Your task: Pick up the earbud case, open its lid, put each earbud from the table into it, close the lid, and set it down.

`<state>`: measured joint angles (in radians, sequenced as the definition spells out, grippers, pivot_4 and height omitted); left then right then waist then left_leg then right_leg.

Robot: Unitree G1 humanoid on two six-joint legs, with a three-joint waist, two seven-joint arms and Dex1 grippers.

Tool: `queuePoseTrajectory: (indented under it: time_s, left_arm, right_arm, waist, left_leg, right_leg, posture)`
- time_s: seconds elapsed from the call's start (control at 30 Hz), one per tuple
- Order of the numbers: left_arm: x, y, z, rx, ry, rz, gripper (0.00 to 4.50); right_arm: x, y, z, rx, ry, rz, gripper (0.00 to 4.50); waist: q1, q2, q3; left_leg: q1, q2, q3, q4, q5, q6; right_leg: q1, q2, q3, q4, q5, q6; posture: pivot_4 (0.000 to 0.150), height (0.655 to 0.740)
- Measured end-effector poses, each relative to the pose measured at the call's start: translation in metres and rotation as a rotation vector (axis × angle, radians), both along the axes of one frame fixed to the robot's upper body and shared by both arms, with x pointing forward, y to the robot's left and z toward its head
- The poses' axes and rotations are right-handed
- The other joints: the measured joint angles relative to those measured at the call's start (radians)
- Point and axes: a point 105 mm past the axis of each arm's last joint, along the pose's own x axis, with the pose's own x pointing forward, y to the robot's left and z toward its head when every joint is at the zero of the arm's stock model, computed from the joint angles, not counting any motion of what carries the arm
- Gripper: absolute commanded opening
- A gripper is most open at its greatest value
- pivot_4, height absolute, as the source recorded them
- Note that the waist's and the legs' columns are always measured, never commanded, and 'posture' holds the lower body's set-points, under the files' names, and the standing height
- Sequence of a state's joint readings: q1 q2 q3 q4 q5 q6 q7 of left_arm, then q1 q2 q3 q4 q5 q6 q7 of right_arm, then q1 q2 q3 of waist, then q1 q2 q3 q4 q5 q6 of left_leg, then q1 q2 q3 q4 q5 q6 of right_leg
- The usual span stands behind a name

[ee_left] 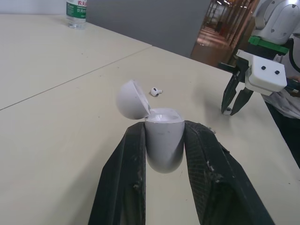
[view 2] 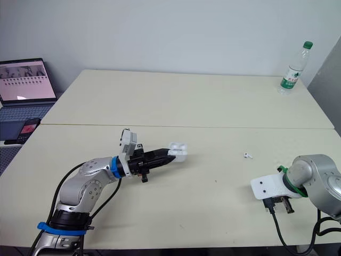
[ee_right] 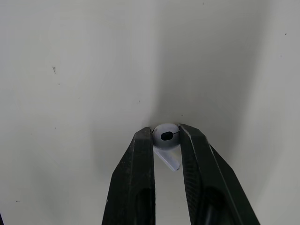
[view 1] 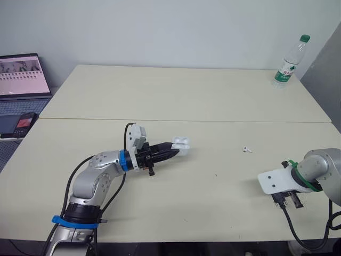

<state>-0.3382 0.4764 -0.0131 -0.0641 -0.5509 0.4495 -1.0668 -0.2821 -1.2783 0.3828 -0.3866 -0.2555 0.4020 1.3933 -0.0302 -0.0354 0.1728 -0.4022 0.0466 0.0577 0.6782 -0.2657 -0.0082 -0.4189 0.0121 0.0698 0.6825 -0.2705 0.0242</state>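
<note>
My left gripper [view 1: 175, 148] is shut on the white earbud case [view 1: 181, 144], holding it well above the middle of the table. The case body [ee_left: 162, 136] sits between both fingers and its lid [ee_left: 132, 99] stands open. One white earbud [view 1: 245, 150] lies loose on the table to the right of the case. At the right front, my right gripper [ee_right: 165, 133] points down at the table, shut on a second earbud [ee_right: 166, 138]. That earbud is at or just above the surface. The left wrist view also shows the right gripper [ee_left: 233, 101].
A water bottle [view 1: 290, 61] stands at the far right corner. A laptop [view 1: 21, 80] and a phone [view 1: 25, 121] sit on a side surface at the left. A seam [view 1: 213, 120] runs across between the two tabletops.
</note>
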Motion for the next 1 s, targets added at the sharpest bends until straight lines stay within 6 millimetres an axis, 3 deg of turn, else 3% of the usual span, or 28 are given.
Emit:
queuePoseTrajectory:
  time_s: [0.2,0.3,0.53,0.67,0.77,0.87,1.0]
  left_arm:
    - [0.001,0.000,0.001,0.001,-0.002,0.007,0.84]
    - [0.002,-0.001,0.002,-0.004,-0.005,0.014,0.84]
    - [0.010,-0.020,0.012,-0.090,-0.036,0.062,0.84]
    - [0.018,-0.025,0.017,-0.113,-0.077,0.116,0.84]
    - [0.029,-0.037,0.019,-0.133,-0.118,0.181,0.84]
    - [0.034,-0.052,0.019,-0.130,-0.171,0.209,0.84]
    - [0.039,-0.070,0.022,-0.144,-0.211,0.231,0.84]
  right_arm:
    - [0.001,0.001,0.000,0.014,-0.007,-0.021,0.38]
    - [0.010,0.015,0.005,0.128,-0.062,-0.054,0.38]
    - [0.052,0.066,0.049,0.569,-0.316,-0.188,0.38]
    - [0.070,0.079,0.070,0.794,-0.408,-0.330,0.38]
    - [0.087,0.095,0.104,1.099,-0.459,-0.485,0.38]
    - [0.093,0.101,0.131,1.340,-0.439,-0.609,0.38]
    - [0.092,0.112,0.135,1.537,-0.311,-0.744,0.38]
  waist:
    - [0.000,0.000,0.000]
    - [-0.001,0.000,0.000]
    - [0.001,0.000,0.000]
    - [0.000,0.000,0.000]
    - [0.000,0.000,0.000]
    - [0.001,0.000,0.000]
    - [0.002,0.000,-0.001]
  left_leg:
    - [0.000,0.000,0.000,0.000,0.000,0.000]
    - [0.001,0.000,0.000,0.001,0.000,0.000]
    - [0.002,-0.001,-0.002,0.002,0.000,0.000]
    - [0.002,-0.001,-0.002,0.002,0.000,0.000]
    - [0.002,-0.001,-0.003,0.002,0.000,0.000]
    - [0.002,-0.001,-0.005,0.001,0.000,0.000]
    - [0.001,-0.001,-0.005,0.000,0.000,0.000]
  right_leg:
    - [0.000,0.000,0.000,0.000,0.000,0.000]
    - [0.000,0.000,0.000,0.001,0.000,0.000]
    - [0.003,0.002,0.000,0.002,0.000,0.000]
    - [0.004,0.002,0.001,0.001,0.001,0.000]
    - [0.004,0.002,0.001,0.001,0.002,0.000]
    - [0.006,0.002,0.001,0.000,0.002,-0.001]
    - [0.005,0.002,0.001,0.000,0.002,-0.001]
  posture:
    - [0.150,0.7362]
    - [0.150,0.7362]
    - [0.150,0.7362]
    - [0.150,0.7362]
    - [0.150,0.7362]
    - [0.150,0.7362]
    - [0.150,0.7362]
